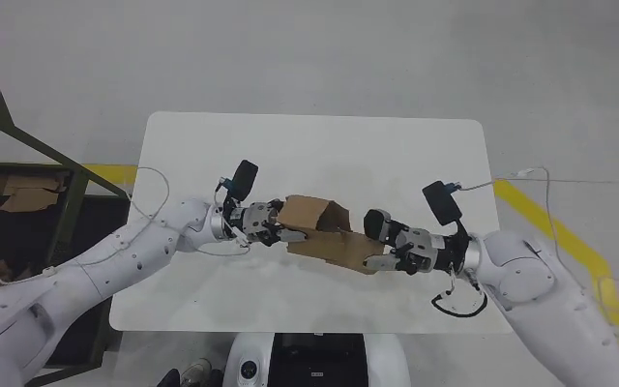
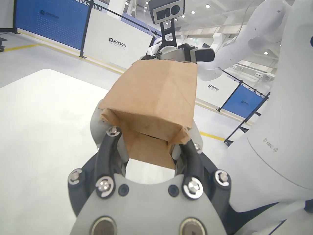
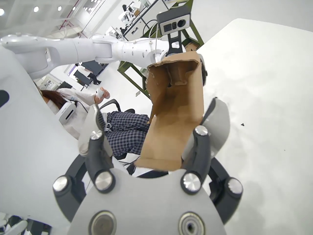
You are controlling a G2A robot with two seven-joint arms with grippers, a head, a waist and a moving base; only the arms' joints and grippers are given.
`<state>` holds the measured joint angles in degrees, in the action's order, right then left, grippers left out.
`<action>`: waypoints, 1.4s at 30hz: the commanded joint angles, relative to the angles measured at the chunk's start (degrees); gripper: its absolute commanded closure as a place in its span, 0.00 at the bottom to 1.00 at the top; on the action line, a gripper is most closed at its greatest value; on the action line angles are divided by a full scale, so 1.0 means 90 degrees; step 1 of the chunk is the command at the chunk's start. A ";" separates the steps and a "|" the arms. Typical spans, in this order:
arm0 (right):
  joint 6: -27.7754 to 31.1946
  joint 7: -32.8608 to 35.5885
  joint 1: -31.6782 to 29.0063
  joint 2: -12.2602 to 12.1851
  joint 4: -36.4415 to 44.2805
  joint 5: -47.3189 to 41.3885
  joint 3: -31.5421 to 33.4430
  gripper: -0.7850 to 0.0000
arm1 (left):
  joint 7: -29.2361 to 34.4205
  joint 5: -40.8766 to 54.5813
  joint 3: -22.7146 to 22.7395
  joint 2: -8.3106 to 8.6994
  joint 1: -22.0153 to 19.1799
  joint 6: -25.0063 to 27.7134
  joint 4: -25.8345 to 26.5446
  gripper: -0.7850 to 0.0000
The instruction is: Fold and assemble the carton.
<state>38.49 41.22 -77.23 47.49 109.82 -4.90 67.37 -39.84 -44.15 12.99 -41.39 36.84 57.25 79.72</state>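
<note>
A brown carton (image 1: 322, 232) is partly opened out above the white table (image 1: 309, 145), held up between the two arms. My left gripper (image 1: 275, 228) is at its left end. In the left wrist view its fingers (image 2: 97, 123) press both sides of the carton (image 2: 159, 94) end, with a lower flap hanging between them. My right gripper (image 1: 381, 242) is at the right end. In the right wrist view the carton (image 3: 176, 103) has a long flap running between the spread fingers, close to one finger (image 3: 217, 118) and clear of the other.
A green metal frame (image 1: 39, 184) holding flat cardboard stands left of the table. A yellow floor line (image 1: 542, 223) runs past the right side. A black cable loop (image 1: 459, 305) hangs from the right arm. The table's far half is bare.
</note>
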 commanded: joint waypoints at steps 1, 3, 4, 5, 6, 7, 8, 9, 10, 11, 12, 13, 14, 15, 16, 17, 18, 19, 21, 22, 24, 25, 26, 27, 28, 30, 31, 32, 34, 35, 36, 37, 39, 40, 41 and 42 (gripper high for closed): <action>-0.0464 0.0167 -0.0039 -0.0013 0.0062 -0.0219 0.0033 0.00 | -0.0279 -0.0759 0.0253 0.0030 0.0118 -0.0661 0.0018 0.51; -0.0773 0.0316 -0.0047 -0.0022 0.0104 -0.0392 0.0055 0.00 | -0.0512 -0.1328 0.0394 0.0072 0.0250 -0.1216 0.0127 0.51; -0.0933 0.0383 -0.0045 -0.0027 0.0109 -0.0468 0.0083 0.00 | -0.0670 -0.1656 0.0479 0.0103 0.0316 -0.1510 0.0218 0.51; -0.1056 0.0455 -0.0043 -0.0031 0.0124 -0.0544 0.0104 0.00 | -0.0781 -0.1935 0.0541 0.0137 0.0402 -0.1746 0.0267 0.51; -0.1175 0.0514 -0.0041 -0.0034 0.0123 -0.0625 0.0130 0.00 | -0.0821 -0.2201 0.0607 0.0172 0.0472 -0.2003 0.0326 0.51; -0.1287 0.0574 -0.0045 -0.0037 0.0122 -0.0713 0.0153 0.00 | -0.0915 -0.2382 0.0674 0.0204 0.0550 -0.2210 0.0422 0.52; -0.1357 0.0635 -0.0045 -0.0039 0.0137 -0.0801 0.0173 0.00 | -0.1000 -0.2546 0.0738 0.0238 0.0632 -0.2407 0.0488 0.55; -0.1453 0.0703 -0.0060 -0.0040 0.0130 -0.0906 0.0178 0.00 | -0.1050 -0.2714 0.0804 0.0271 0.0703 -0.2601 0.0552 0.56; -0.1558 0.0782 -0.0060 -0.0042 0.0139 -0.0986 0.0193 0.00 | -0.1097 -0.2845 0.0865 0.0302 0.0779 -0.2764 0.0612 0.55; -0.1666 0.0878 -0.0057 -0.0045 0.0154 -0.1076 0.0204 0.00 | -0.1131 -0.2967 0.0921 0.0331 0.0854 -0.2913 0.0669 0.55; -0.1773 0.0983 -0.0062 -0.0046 0.0160 -0.1196 0.0202 0.00 | -0.1168 -0.3062 0.0978 0.0356 0.0924 -0.3036 0.0719 0.54; -0.1897 0.1095 -0.0050 -0.0049 0.0165 -0.1301 0.0212 0.00 | -0.1205 -0.3140 0.1032 0.0379 0.0995 -0.3147 0.0763 0.52; -0.1978 0.1208 -0.0037 -0.0050 0.0182 -0.1412 0.0214 0.00 | -0.1250 -0.3183 0.1088 0.0398 0.1062 -0.3233 0.0802 0.52; -0.2044 0.1324 -0.0032 -0.0048 0.0175 -0.1566 0.0204 0.03 | -0.1271 -0.3243 0.1141 0.0417 0.1119 -0.3302 0.0831 0.52; -0.2180 0.1464 -0.0020 -0.0050 0.0147 -0.1701 0.0197 0.11 | -0.1272 -0.3285 0.1195 0.0434 0.1175 -0.3366 0.0857 0.52; -0.2273 0.1570 0.0015 -0.0053 0.0150 -0.1749 0.0220 0.14 | -0.1262 -0.3307 0.1247 0.0450 0.1227 -0.3395 0.0883 0.53; -0.2316 0.1690 0.0020 -0.0055 0.0140 -0.1838 0.0224 0.17 | -0.1255 -0.3319 0.1303 0.0465 0.1270 -0.3410 0.0902 0.53; -0.2348 0.1899 0.0011 -0.0058 0.0117 -0.1984 0.0203 0.29 | -0.1231 -0.3320 0.1363 0.0478 0.1309 -0.3433 0.0904 0.52; -0.2328 0.2103 -0.0008 -0.0063 0.0083 -0.2026 0.0214 0.53 | -0.1186 -0.3328 0.1465 0.0496 0.1373 -0.3398 0.0932 0.52; -0.2310 0.2193 -0.0046 -0.0062 0.0104 -0.2008 0.0172 0.72 | -0.1185 -0.3317 0.1515 0.0500 0.1402 -0.3377 0.0939 0.52; -0.2266 0.2255 -0.0091 -0.0052 0.0112 -0.1974 0.0096 1.00 | -0.1159 -0.3337 0.1602 0.0500 0.1444 -0.3333 0.0941 0.52; -0.2264 0.2298 -0.0099 -0.0046 0.0111 -0.1939 0.0048 1.00 | -0.1136 -0.3349 0.1640 0.0495 0.1462 -0.3318 0.0937 0.52; -0.2270 0.2307 -0.0100 -0.0037 0.0111 -0.1912 -0.0001 1.00 | -0.1097 -0.3364 0.1675 0.0487 0.1476 -0.3299 0.0930 0.51; -0.2277 0.2325 -0.0104 -0.0026 0.0126 -0.1907 -0.0068 1.00 | -0.1080 -0.3358 0.1707 0.0477 0.1491 -0.3270 0.0925 0.51; -0.2288 0.2368 -0.0087 -0.0017 0.0133 -0.1883 -0.0127 1.00 | -0.1066 -0.3359 0.1739 0.0465 0.1499 -0.3237 0.0914 0.51; -0.2306 0.2432 -0.0039 0.0004 0.0141 -0.1857 -0.0234 1.00 | -0.1047 -0.3370 0.1798 0.0439 0.1517 -0.3175 0.0891 0.51; -0.2325 0.2475 -0.0005 0.0019 0.0140 -0.1835 -0.0317 1.00 | -0.1038 -0.3364 0.1828 0.0426 0.1526 -0.3150 0.0873 0.51; -0.2343 0.2450 0.0047 0.0039 0.0130 -0.1819 -0.0399 1.00 | -0.1031 -0.3358 0.1854 0.0411 0.1535 -0.3111 0.0868 0.51; -0.2376 0.2405 0.0203 0.0099 0.0050 -0.1789 -0.0631 1.00 | -0.1017 -0.3375 0.1897 0.0378 0.1551 -0.3048 0.0866 0.51; -0.2385 0.2339 0.0310 0.0135 -0.0015 -0.1753 -0.0744 1.00 | -0.1006 -0.3389 0.1915 0.0360 0.1558 -0.3016 0.0864 0.51; -0.2391 0.2258 0.0426 0.0173 -0.0073 -0.1709 -0.0857 1.00 | -0.0995 -0.3410 0.1928 0.0340 0.1564 -0.2985 0.0873 0.50; -0.2410 0.2162 0.0544 0.0211 -0.0138 -0.1659 -0.0956 1.00 | -0.0980 -0.3429 0.1942 0.0321 0.1571 -0.2957 0.0874 0.51; -0.2461 0.1945 0.0769 0.0290 -0.0287 -0.1602 -0.1141 1.00 | -0.0985 -0.3440 0.1972 0.0283 0.1588 -0.2891 0.0886 0.51; -0.2480 0.1894 0.0872 0.0328 -0.0366 -0.1604 -0.1237 1.00 | -0.0989 -0.3450 0.1991 0.0266 0.1597 -0.2870 0.0887 0.51; -0.2479 0.1850 0.0974 0.0366 -0.0443 -0.1624 -0.1324 1.00 | -0.0997 -0.3461 0.2010 0.0250 0.1610 -0.2852 0.0894 0.51; -0.2462 0.1794 0.1066 0.0401 -0.0531 -0.1641 -0.1395 1.00 | -0.0990 -0.3481 0.2027 0.0235 0.1623 -0.2831 0.0901 0.51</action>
<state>16.19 57.73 -68.46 50.83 105.77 -19.47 55.41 -48.76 -75.32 31.09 -39.16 51.33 31.62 87.77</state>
